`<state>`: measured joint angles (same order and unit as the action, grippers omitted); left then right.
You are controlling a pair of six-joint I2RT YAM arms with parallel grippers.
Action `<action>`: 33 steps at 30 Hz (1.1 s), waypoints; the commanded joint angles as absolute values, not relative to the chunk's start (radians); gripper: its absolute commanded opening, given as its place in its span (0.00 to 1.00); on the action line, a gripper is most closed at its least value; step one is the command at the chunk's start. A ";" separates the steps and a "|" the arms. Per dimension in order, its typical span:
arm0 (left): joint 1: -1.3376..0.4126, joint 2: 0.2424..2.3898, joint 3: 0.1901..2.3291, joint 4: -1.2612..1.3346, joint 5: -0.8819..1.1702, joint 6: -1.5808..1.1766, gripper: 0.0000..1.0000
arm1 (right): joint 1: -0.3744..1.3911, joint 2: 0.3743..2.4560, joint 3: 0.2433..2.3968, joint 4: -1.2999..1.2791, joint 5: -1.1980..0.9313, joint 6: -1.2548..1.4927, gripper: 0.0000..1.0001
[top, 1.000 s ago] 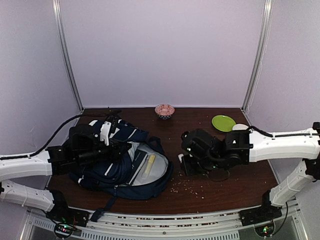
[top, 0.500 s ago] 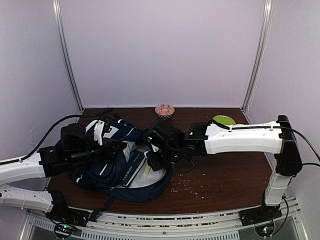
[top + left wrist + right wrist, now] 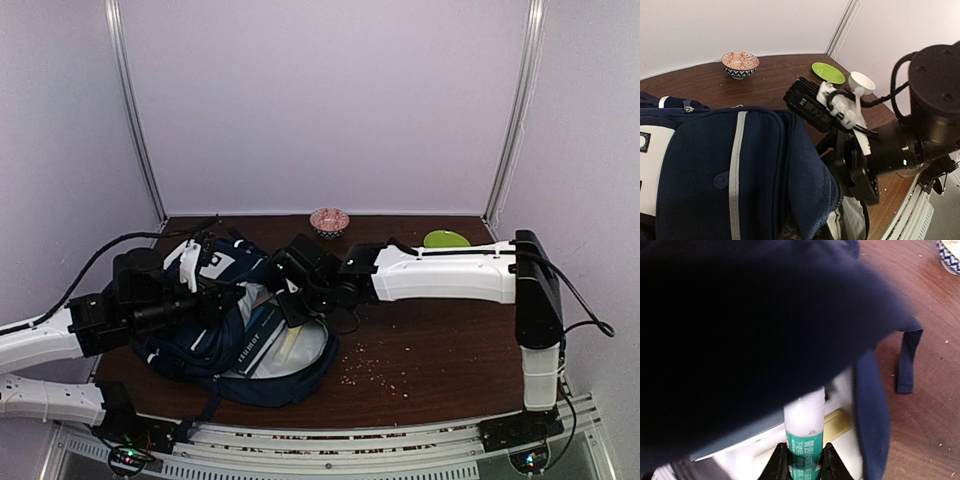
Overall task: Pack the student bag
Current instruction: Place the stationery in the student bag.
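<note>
The student bag (image 3: 225,320), navy with white stripes and pale lining, lies open at the left. My left gripper (image 3: 218,297) grips its upper flap and holds the mouth open; in the left wrist view the navy fabric (image 3: 715,165) covers the fingers. My right gripper (image 3: 290,305) reaches into the opening. In the right wrist view it (image 3: 803,462) is shut on a glue stick (image 3: 804,427) with a green label and white cap. The stick points into the lined pocket under the dark flap (image 3: 750,315).
Inside the bag lie a dark book (image 3: 255,335) and a pale yellow item (image 3: 837,422). A patterned bowl (image 3: 329,221) stands at the back, with a green plate (image 3: 446,239) and a white cup (image 3: 861,81) at back right. Crumbs (image 3: 380,370) dot the table.
My right arm has swung left from the table's middle to the bag's mouth, carrying the glue stick. My left gripper has kept hold of the flap and drawn back a little.
</note>
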<state>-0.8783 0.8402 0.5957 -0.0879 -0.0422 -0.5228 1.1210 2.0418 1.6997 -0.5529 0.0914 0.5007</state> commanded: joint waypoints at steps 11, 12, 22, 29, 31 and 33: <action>-0.873 0.838 0.617 -0.074 -0.071 -0.522 0.00 | 1.077 2.130 1.756 -0.520 0.069 0.442 0.18; -0.873 0.841 0.618 -0.074 -0.071 -0.521 0.00 | 1.078 2.129 1.756 -0.517 0.055 0.440 0.18; -0.873 0.868 0.630 -0.065 -0.079 -0.514 0.00 | 1.099 2.045 1.660 -0.400 0.002 0.444 0.19; -0.873 0.884 0.645 -0.084 -0.113 -0.512 0.00 | 1.110 1.955 1.544 -0.296 -0.045 0.512 0.19; -0.873 0.877 0.644 -0.088 -0.127 -0.513 0.00 | 1.111 1.896 1.460 -0.224 -0.065 0.548 0.19; -0.873 0.873 0.638 -0.083 -0.133 -0.511 0.00 | 1.113 1.869 1.419 -0.195 -0.123 0.584 0.20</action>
